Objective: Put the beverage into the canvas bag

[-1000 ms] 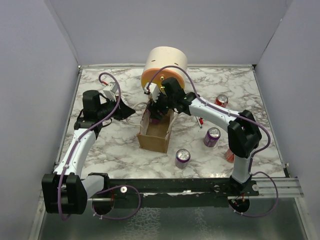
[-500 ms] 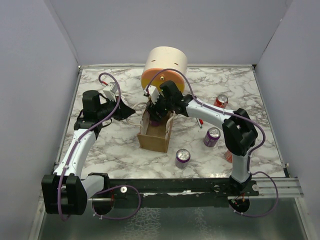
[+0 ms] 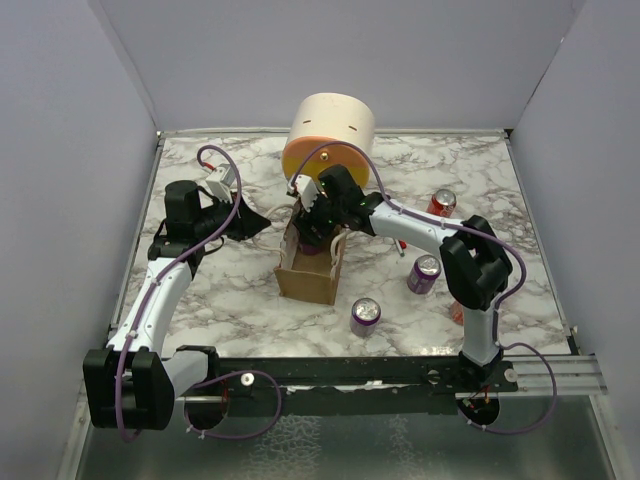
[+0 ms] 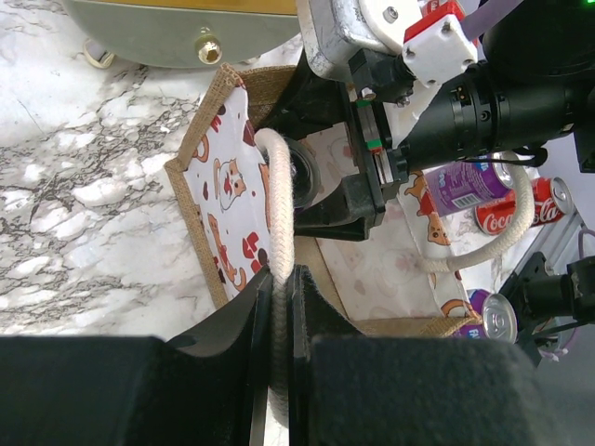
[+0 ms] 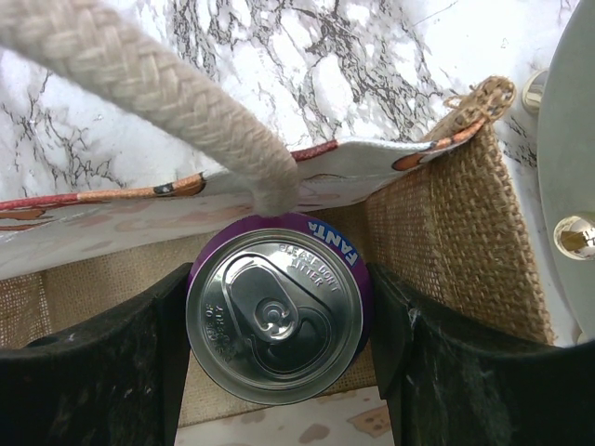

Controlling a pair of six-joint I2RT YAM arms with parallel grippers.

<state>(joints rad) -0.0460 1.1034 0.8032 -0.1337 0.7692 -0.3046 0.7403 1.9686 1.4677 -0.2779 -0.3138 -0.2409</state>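
The tan canvas bag point(image 3: 308, 272) stands open at the table's middle; its inside is printed white point(image 4: 372, 260). My left gripper point(image 3: 262, 222) is shut on one cream cord handle point(image 4: 275, 223) at the bag's left rim. My right gripper point(image 3: 318, 232) reaches down into the bag's far end, shut on an upright purple Fanta can point(image 5: 274, 316). Its fingers point(image 5: 153, 358) press both sides of the can. The can sits low between the burlap end wall point(image 5: 437, 242) and the printed side wall. The same cord handle point(image 5: 158, 84) arches across the right wrist view.
A large cream cylinder with an orange drawer front point(image 3: 330, 135) stands just behind the bag. Two purple cans point(image 3: 424, 272) point(image 3: 365, 315) and a red cola can point(image 3: 441, 203) stand to the right of the bag. Another red can point(image 3: 460, 310) is partly hidden behind the right arm.
My right gripper has moved lower into the bag's far end with the can. The left arm and the bag have not moved.
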